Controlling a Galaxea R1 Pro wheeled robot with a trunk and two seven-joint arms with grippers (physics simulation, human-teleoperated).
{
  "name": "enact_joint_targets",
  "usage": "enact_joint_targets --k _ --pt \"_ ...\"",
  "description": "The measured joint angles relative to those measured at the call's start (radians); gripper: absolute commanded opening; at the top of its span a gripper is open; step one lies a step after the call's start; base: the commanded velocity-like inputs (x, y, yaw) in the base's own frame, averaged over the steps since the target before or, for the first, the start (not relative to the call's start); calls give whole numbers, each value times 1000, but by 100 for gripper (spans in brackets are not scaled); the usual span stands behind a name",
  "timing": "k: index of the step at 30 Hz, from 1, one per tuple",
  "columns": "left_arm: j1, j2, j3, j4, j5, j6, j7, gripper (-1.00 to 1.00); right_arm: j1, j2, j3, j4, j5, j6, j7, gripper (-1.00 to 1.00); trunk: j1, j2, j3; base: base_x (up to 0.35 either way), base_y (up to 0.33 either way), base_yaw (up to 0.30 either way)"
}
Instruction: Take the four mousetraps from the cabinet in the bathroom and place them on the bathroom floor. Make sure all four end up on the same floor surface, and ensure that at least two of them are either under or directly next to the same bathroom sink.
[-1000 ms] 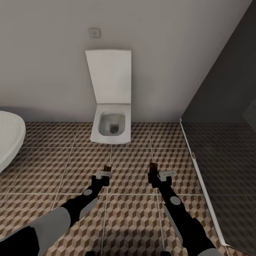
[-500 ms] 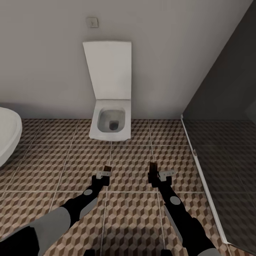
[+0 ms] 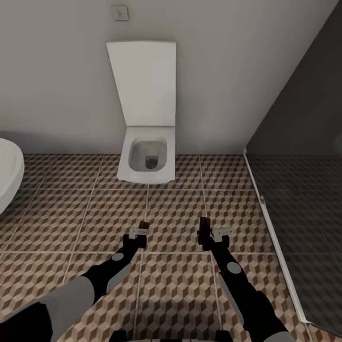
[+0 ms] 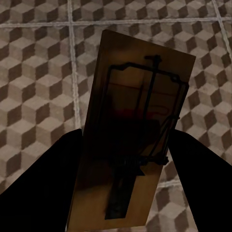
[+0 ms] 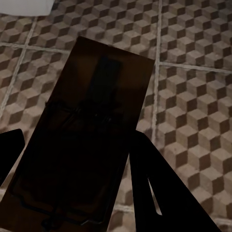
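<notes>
From the head view, my left gripper (image 3: 141, 231) and right gripper (image 3: 209, 231) hang over the bathroom floor (image 3: 175, 209), facing the toilet (image 3: 146, 161). The left wrist view shows one mousetrap (image 4: 133, 130) pinched between dark fingers (image 4: 43, 179). The right wrist view shows another mousetrap (image 5: 84, 140) likewise clamped, so I'd judge turning toward the sink before lowering them flat is best.

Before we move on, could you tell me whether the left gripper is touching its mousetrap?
Touching: in the left wrist view, the mousetrap sits clamped between the left gripper's dark fingers.
</notes>
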Motion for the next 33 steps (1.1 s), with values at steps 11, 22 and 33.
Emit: enact_joint_targets --k 11,22,33 --pt "0 -1 0 -1 0 0 0 -100 0 0 0 0 0 -1 0 -100 42 -77 -51 0 0 0" --pt "1 5 0 -47 -2 -18 1 -100 0 0 28 0 1 -1 -2 -100 84 -154 -103 0 0 0" --pt "15 178 0 -352 -4 -37 3 -100 0 0 32 0 0 0 -2 -100 127 -231 -154 0 0 0"
